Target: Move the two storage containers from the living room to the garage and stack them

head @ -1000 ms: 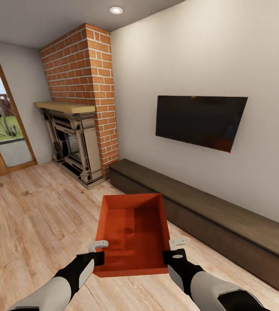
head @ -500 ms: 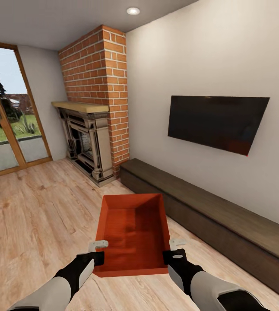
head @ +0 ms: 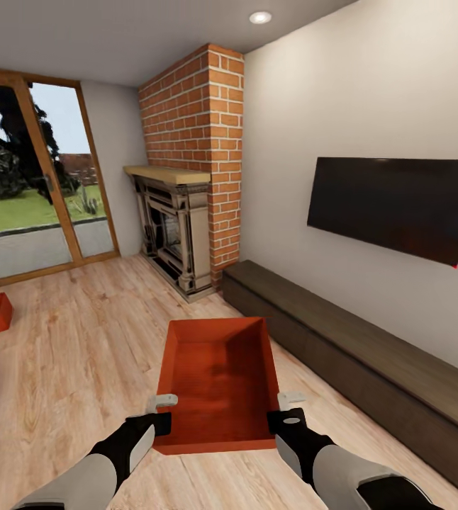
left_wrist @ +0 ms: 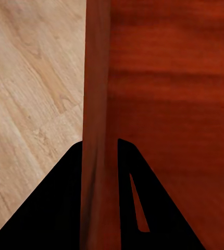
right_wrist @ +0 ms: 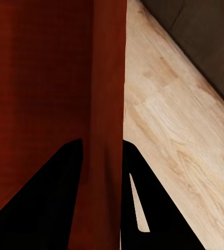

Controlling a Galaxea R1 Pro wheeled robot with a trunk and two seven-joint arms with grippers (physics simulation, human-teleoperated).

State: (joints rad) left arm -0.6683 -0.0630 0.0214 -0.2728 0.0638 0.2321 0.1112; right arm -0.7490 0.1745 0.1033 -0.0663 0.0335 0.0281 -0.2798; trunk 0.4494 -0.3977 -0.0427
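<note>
Pale grey forearms, black wrists, seemingly whitish tool tips (small).

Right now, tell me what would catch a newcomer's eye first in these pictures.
A red-orange rectangular storage container hangs front and centre above the light wood-plank floor, its side walls pinched by the left tool and the right tool. Behind it rises the red brick fireplace, with a large black wall TV to its right.

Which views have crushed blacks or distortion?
Both wrist views: claw fingers render as flat black silhouettes, no detail, pinching the container walls. Head view: wide-angle stretch, TV and bench lines splay outward; lighting even, shadows soft.
</note>
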